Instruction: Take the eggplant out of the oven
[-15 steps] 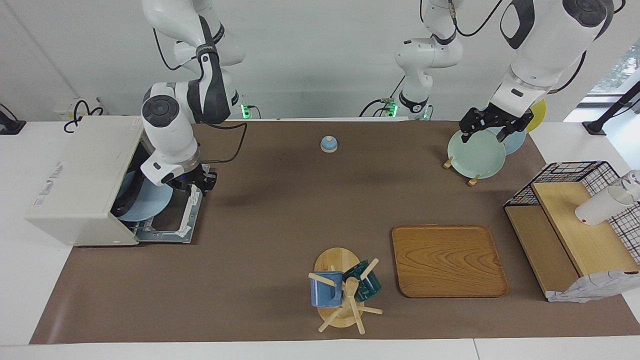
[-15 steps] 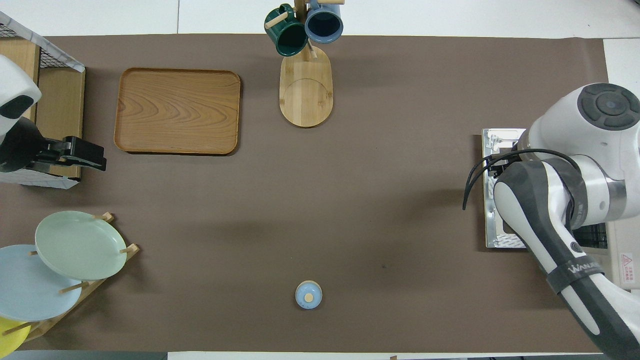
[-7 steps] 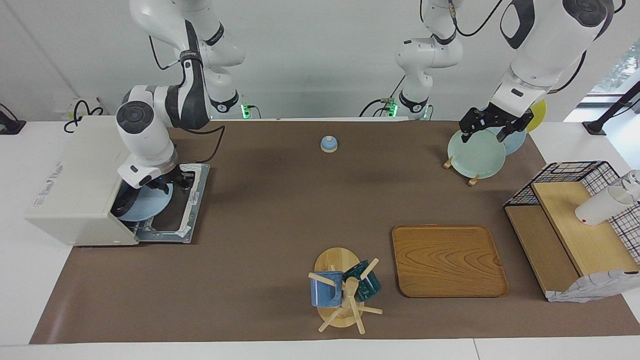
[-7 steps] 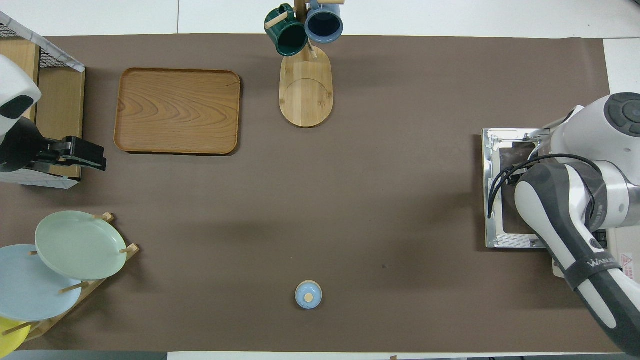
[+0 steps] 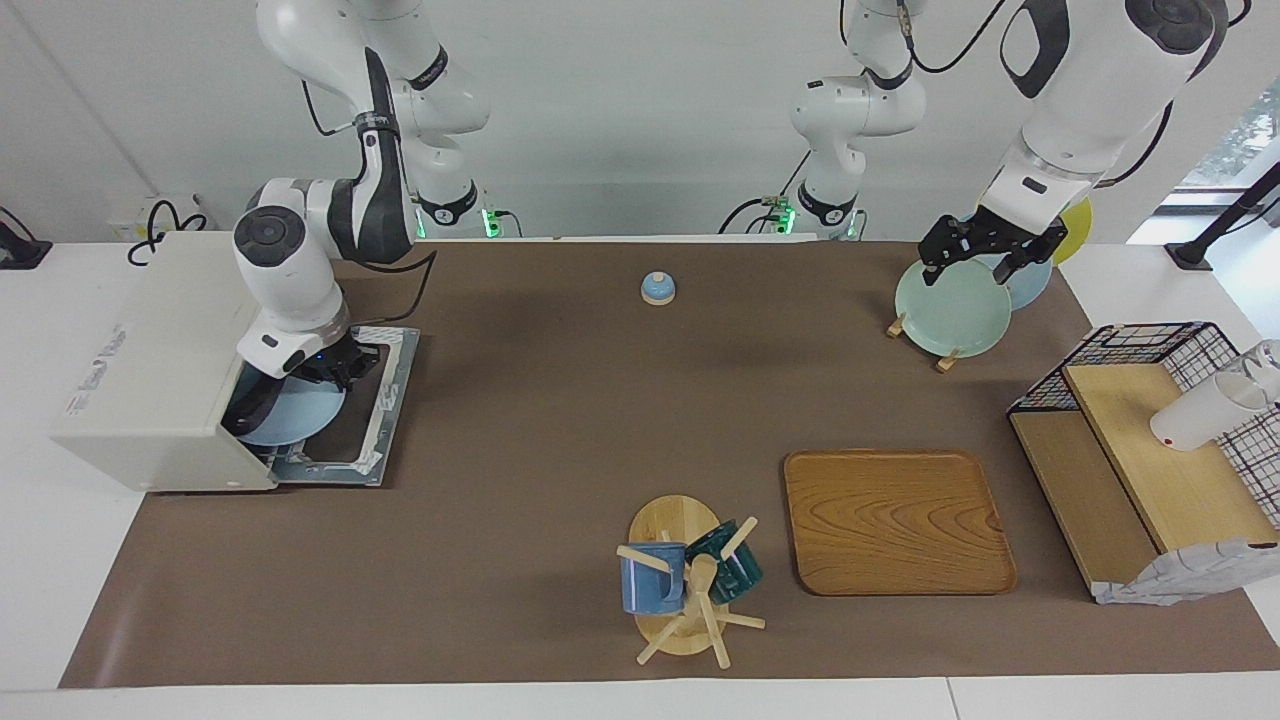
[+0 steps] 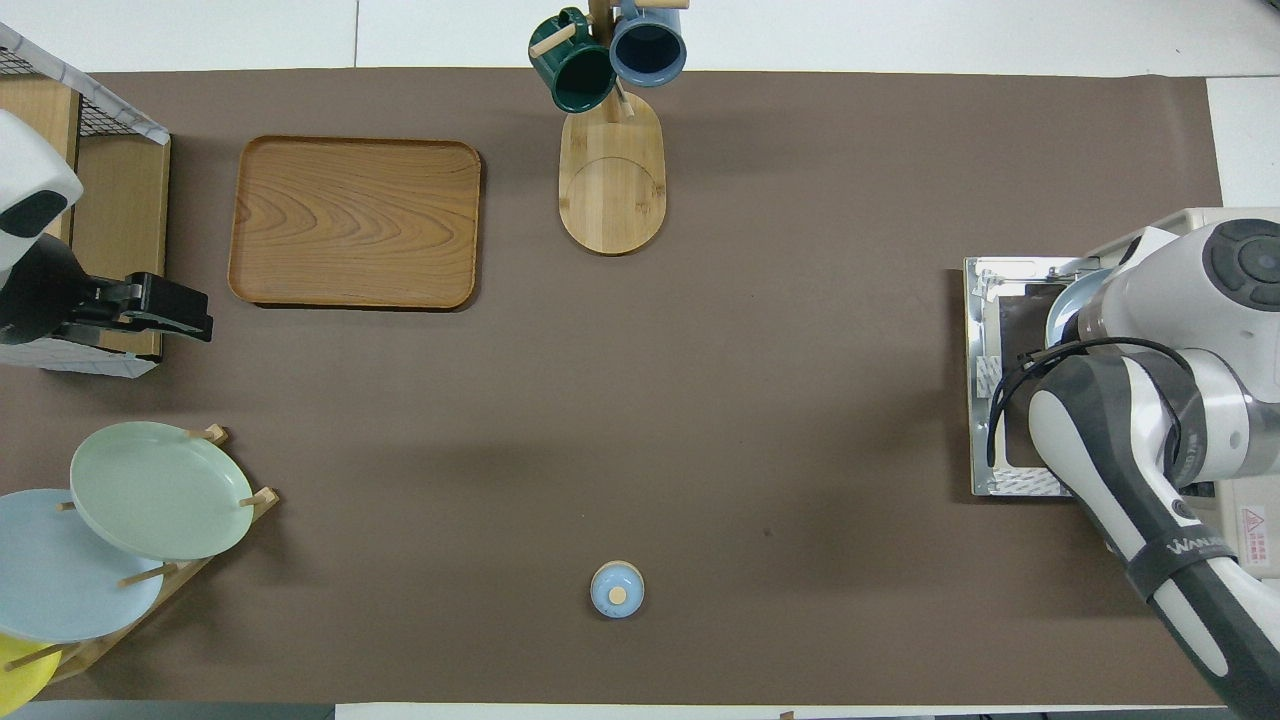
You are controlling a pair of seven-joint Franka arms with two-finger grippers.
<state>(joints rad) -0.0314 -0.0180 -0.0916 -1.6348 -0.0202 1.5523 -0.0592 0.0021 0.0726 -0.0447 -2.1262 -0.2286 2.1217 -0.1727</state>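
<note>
At the oven [image 5: 150, 340] mouth now, my right gripper [image 5: 335, 370] is down low over the dropped door [image 5: 385, 400], fingers clenched tight. The eggplant [image 5: 245, 408] lies dark and curved on the blue plate [image 5: 295, 415], half inside the oven. I can't make out whether I've caught anything.

Here's the worry: if I've pinched the plate's rim and not the eggplant, pulling back drags the plate over the door and the eggplant rolls off. A grip on just the glossy tip could slip too.

My facing view gives me the eggplant and my fingers. From overhead my own arm covers them, leaving only a sliver of plate. My left gripper [image 5: 985, 255] waits, spread wide, near the green plate [image 5: 950, 310].
</note>
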